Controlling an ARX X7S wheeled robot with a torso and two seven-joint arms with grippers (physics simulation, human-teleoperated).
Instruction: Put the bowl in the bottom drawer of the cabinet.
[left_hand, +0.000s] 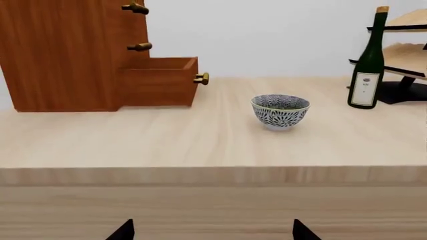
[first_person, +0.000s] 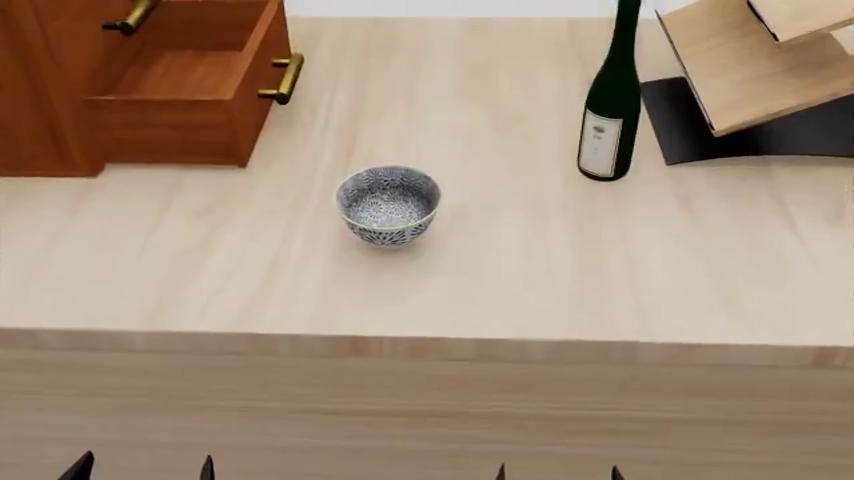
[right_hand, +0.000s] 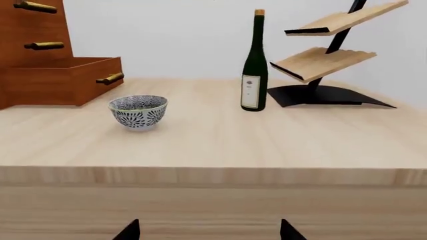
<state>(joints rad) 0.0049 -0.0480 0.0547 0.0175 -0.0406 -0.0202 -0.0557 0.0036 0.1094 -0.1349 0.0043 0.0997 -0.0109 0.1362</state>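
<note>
The patterned bowl (first_person: 388, 203) (left_hand: 280, 111) (right_hand: 138, 111) stands upright on the pale wooden table (first_person: 534, 280), a short way in front of the cabinet (first_person: 40, 90) (left_hand: 63, 50). The bottom drawer (first_person: 187, 85) (left_hand: 160, 80) (right_hand: 63, 77) is pulled out, its brass handle (first_person: 283, 78) facing the bowl, and it looks empty inside. My left gripper (first_person: 140, 468) (left_hand: 212, 231) and right gripper (first_person: 557, 472) (right_hand: 209, 231) hang open below the table's front edge, well short of the bowl, with nothing between their fingers.
A dark green wine bottle (first_person: 610, 100) (right_hand: 253, 65) (left_hand: 368, 60) stands right of the bowl. Behind it is a pale wooden rack on a black base (first_person: 747, 80) (right_hand: 327, 60). Two upper drawers with brass handles (left_hand: 137, 27) stay closed.
</note>
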